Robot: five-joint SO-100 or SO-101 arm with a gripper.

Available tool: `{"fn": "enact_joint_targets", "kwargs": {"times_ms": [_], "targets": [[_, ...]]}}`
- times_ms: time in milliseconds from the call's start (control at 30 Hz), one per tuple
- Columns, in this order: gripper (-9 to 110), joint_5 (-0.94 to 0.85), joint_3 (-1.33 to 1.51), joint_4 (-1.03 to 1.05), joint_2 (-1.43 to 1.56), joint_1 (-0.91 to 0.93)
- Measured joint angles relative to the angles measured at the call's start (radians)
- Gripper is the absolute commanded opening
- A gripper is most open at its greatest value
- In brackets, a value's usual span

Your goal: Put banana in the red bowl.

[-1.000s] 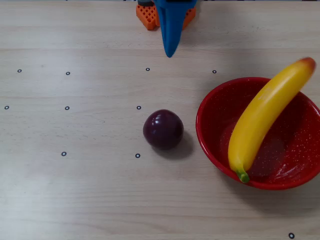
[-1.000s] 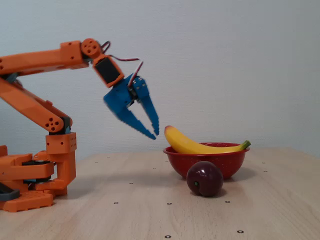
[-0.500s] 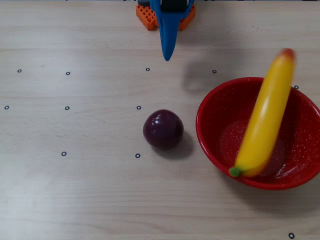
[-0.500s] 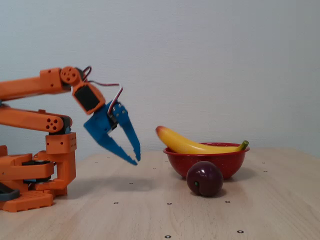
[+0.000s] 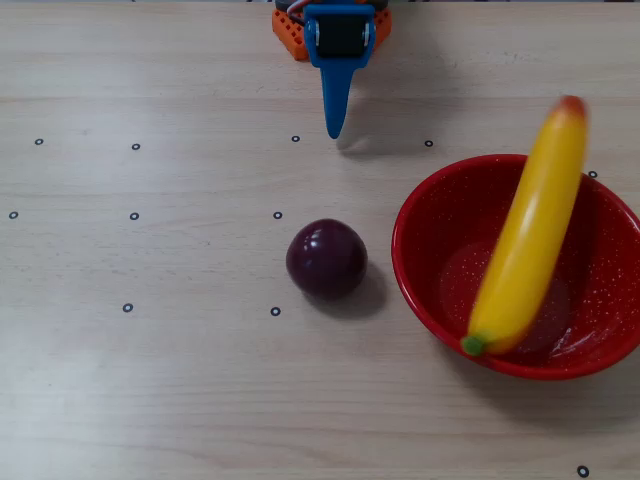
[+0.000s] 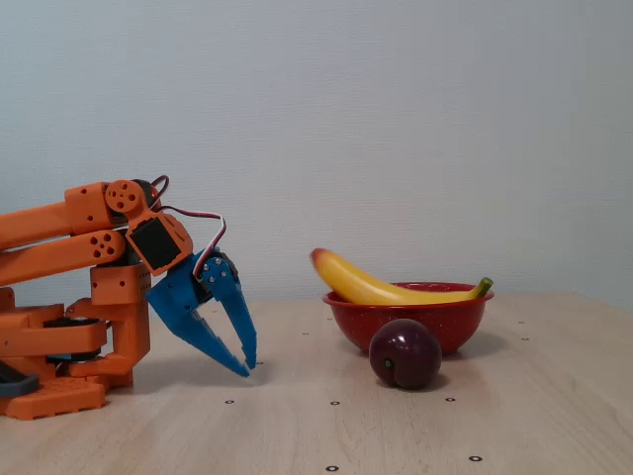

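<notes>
Banana (image 5: 524, 237) laid across the red bowl (image 5: 430, 270), reddish tip projecting past the far rim; jaws (image 6: 248, 368) shut, empty, low over the counter (image 5: 150, 390); bowl's right rim cut off overhead; plum (image 5: 326, 258) beside bowl, open counter leftward.

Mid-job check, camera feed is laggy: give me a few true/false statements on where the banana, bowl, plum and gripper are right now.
1. The banana lies across the red bowl, its reddish tip past the rim. True.
2. The gripper is clamped on the banana. False: it is empty, low near the arm's base, away from the bowl.
3. The plum sits inside the bowl. False: it rests on the table beside it.
4. The banana's green stem end points to the bowl's near rim in the overhead view. True.
</notes>
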State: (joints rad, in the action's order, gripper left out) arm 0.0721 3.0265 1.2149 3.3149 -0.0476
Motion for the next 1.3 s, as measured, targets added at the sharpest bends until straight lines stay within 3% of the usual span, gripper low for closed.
{"fn": "enact_joint_targets", "kwargs": {"times_ms": [1300], "targets": [[0, 0.028, 0.046, 0.0, 0.0, -0.026]]}}
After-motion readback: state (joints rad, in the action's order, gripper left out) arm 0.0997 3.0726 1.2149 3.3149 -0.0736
